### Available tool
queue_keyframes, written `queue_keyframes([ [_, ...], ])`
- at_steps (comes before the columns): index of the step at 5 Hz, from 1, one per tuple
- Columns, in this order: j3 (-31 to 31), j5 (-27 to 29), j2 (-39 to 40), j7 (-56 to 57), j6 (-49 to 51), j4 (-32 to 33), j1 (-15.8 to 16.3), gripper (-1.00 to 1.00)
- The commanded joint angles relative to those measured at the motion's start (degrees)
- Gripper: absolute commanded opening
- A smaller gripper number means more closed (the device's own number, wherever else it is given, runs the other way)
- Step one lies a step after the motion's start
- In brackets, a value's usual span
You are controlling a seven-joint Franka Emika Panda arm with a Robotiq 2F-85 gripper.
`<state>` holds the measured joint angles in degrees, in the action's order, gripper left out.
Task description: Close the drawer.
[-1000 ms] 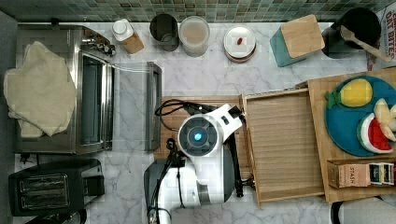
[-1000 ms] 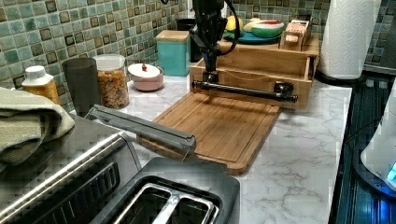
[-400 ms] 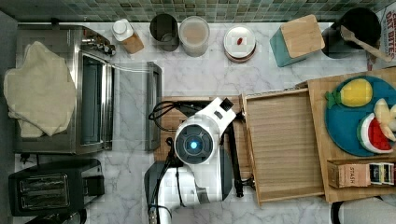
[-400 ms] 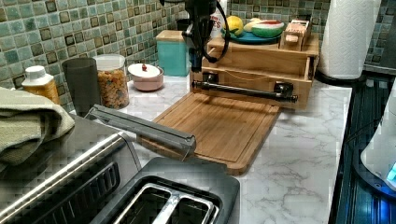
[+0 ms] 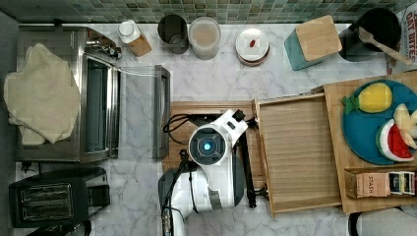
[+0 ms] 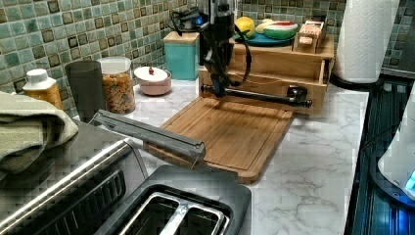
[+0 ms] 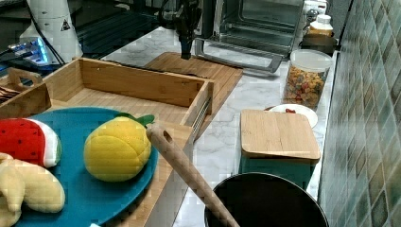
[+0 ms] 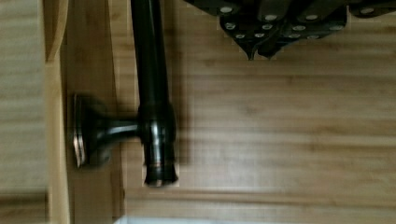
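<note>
Across the top view, the drawer (image 5: 300, 152) stands pulled well out of its wooden box toward the top view's left, its grained bottom bare, so closing is not yet done; its dark bar handle (image 5: 247, 169) runs along the front panel, over the cutting board (image 5: 179, 112), with the arm directly beside it. From the left view, the end effector (image 6: 219, 91) hangs at the handle's end nearest the tiled wall, touching or just beside it, while the drawer's front panel faces the camera and its long axis runs across the desk (image 6: 313, 161). Seen in the right view, the open tray's rims (image 7: 142, 85) show, and it must travel back toward the fruit plate (image 7: 85, 189). Under the wrist view, the end effector's fingers (image 8: 261, 44) appear pressed together, clamped on nothing, just beside the handle.
</note>
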<state>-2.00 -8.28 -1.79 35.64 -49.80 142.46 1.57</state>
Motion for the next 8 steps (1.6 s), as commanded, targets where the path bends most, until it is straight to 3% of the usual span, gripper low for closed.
queue_keyframes([
  [1,1.5,-5.1,-0.5,2.4,-2.8,3.6,-1.5,-1.0],
  [3,5.6,-4.6,2.7,12.7,-5.4,2.4,-3.4,-1.0],
  [6,10.0,-7.3,2.0,22.7,-8.6,1.1,-8.9,-1.0],
  [7,10.5,-6.1,5.7,30.7,-9.7,-3.0,-14.5,-1.0],
  [8,15.6,-1.4,8.7,42.4,-7.7,-8.3,-15.5,-1.0],
])
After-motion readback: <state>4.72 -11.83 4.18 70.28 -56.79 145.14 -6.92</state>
